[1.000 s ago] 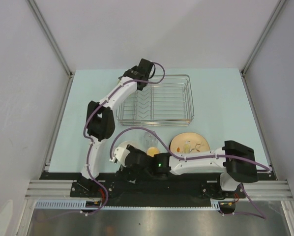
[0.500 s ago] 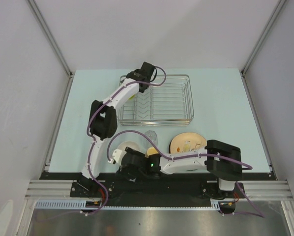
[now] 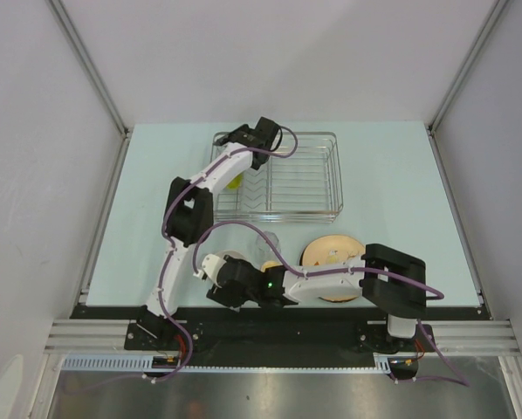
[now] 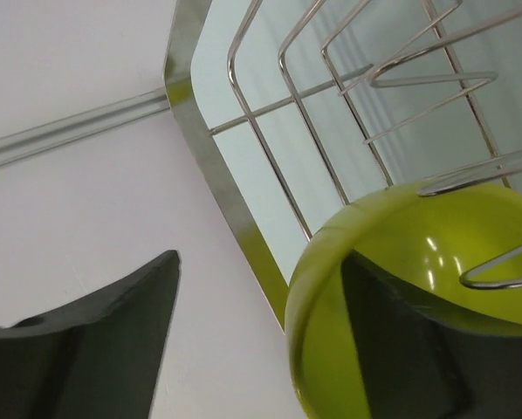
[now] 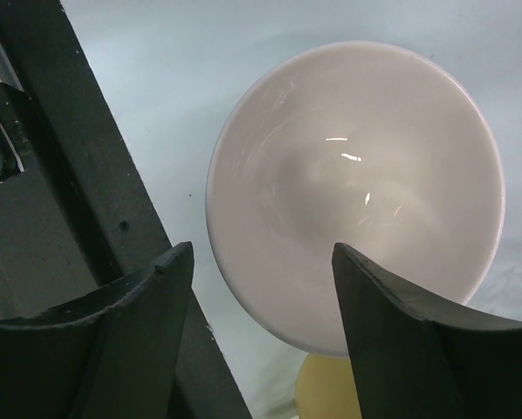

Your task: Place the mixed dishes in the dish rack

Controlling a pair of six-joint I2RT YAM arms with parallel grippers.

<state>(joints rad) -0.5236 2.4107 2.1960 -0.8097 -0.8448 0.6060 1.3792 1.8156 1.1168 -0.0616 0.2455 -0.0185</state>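
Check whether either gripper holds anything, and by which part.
Nothing held. Left gripper is open around the green bowl's rim; right gripper open over the white bowl.

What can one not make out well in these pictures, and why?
- Lime-green bowl: top view, the left arm hides nearly all; left wrist view, the frame edge cuts it off.
- Yellow mug: right wrist view, the right finger and the frame edge hide most of it.
- Clear glass: top view, too faint to trace its outline.
- Plate: top view, the right arm crosses its near part.
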